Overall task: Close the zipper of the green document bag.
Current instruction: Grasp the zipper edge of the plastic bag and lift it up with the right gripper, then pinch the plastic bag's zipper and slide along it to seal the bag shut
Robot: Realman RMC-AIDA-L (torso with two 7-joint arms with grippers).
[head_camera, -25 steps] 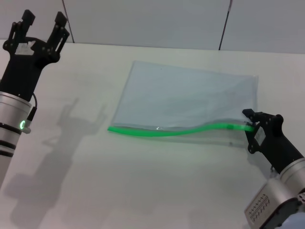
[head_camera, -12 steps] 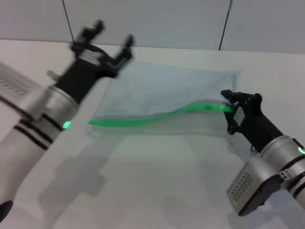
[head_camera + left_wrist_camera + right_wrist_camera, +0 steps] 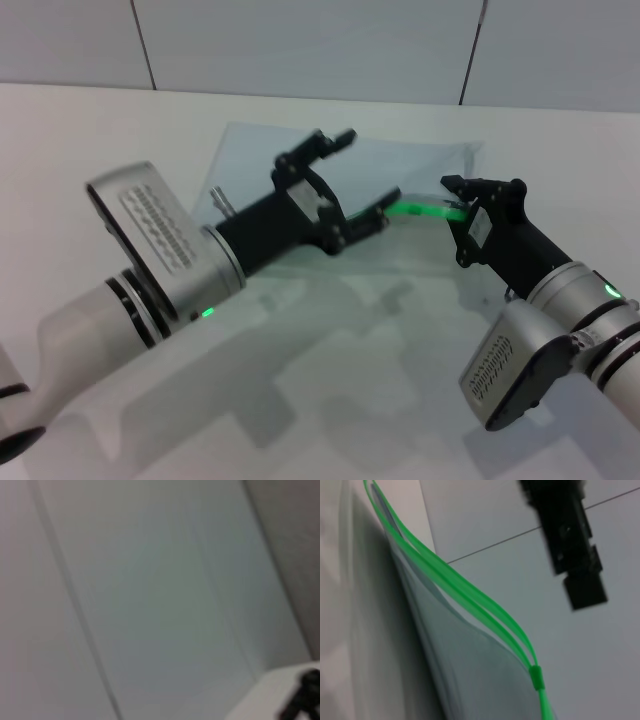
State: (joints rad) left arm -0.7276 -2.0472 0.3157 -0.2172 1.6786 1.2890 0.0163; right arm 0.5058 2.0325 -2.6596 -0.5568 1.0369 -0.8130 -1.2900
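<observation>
Zipper (image 3: 470,597) gapes, its two green strips parted and slider (image 3: 535,676) near one end, so closing remains undone; right tool (image 3: 462,205) pinches the green document bag (image 3: 420,170) at three o'clock, left tool (image 3: 350,175), spread, hovers above its centre.

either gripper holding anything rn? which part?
Right gripper pinches the zipper end of the green document bag, lifting that edge. Left gripper is open above the bag, holding nothing.
</observation>
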